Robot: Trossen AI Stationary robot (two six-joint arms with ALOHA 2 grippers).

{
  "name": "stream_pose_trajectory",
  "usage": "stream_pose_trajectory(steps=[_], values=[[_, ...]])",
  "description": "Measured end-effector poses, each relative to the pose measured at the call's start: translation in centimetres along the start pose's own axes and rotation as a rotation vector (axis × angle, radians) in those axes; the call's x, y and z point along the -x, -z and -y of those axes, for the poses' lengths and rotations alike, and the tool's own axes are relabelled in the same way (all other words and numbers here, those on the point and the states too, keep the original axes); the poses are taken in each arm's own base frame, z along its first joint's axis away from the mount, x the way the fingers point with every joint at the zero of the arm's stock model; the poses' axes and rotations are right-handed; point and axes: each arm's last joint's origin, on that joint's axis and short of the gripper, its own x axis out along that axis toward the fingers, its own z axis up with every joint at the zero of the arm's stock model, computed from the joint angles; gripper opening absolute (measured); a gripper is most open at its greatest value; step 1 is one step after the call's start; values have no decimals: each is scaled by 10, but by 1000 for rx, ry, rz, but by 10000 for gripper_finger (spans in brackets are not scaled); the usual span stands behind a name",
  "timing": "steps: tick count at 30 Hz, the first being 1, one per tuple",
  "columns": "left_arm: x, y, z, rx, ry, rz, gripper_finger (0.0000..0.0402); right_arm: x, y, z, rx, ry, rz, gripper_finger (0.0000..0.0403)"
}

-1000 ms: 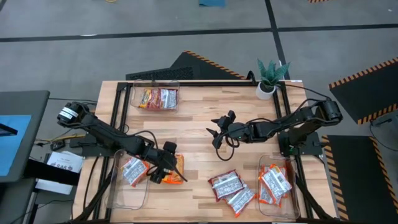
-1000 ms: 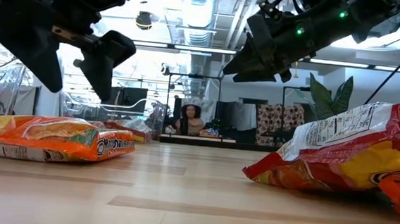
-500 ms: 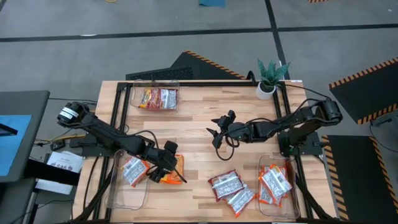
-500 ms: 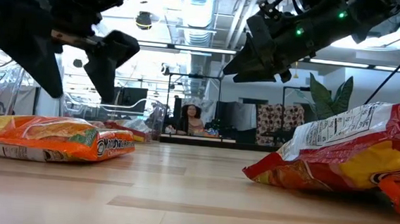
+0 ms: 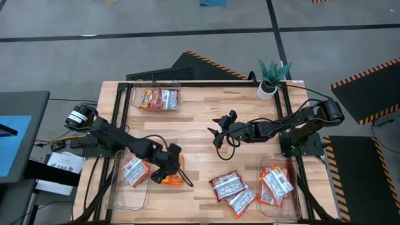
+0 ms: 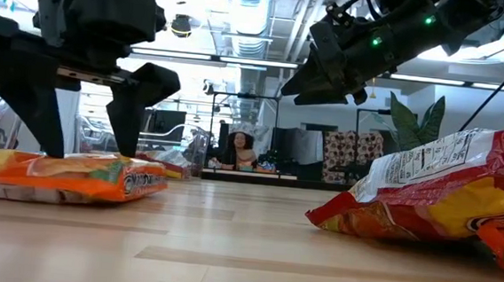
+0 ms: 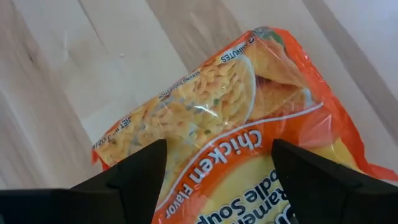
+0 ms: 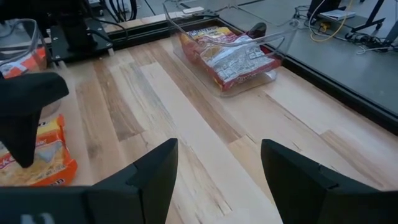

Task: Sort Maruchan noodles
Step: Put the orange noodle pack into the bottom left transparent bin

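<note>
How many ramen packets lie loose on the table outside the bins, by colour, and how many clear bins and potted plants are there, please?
orange chicken ramen packet, loose: 1
silver-white ramen packets, loose: 2
clear plastic bins: 3
potted plant: 1
Total: 7

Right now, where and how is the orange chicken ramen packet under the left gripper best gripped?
Across its middle, from straight above: the orange packet lies flat on the table, and the left gripper, open, is already over it.
</note>
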Motion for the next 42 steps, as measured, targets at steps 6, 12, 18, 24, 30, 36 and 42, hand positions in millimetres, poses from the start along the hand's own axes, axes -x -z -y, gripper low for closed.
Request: stream_pose_trajectory(steps=[6, 12, 18, 24, 30, 36, 42], values=[[-10, 10, -7, 21, -7, -47, 211, 0, 0, 0, -3, -1, 1, 255], [-27, 12, -14, 43, -38, -64, 24, 0, 0, 0, -3, -1, 0, 255], [-4, 2, -21, 19, -102, -45, 2, 0, 0, 0, -2, -1, -1, 255], [69, -13, -30, 23, -277, 56, 1, 0, 0, 0, -1, -1, -1, 255], [160, -8, -22, 75, -368, 264, 1, 0, 0, 0, 1, 0, -4, 255], [200, 20, -2, 173, -244, 309, 1, 0, 0, 0, 1, 0, -4, 255], [197, 38, 33, 366, 6, 166, 1, 0, 1, 0, 3, 0, -5, 255]])
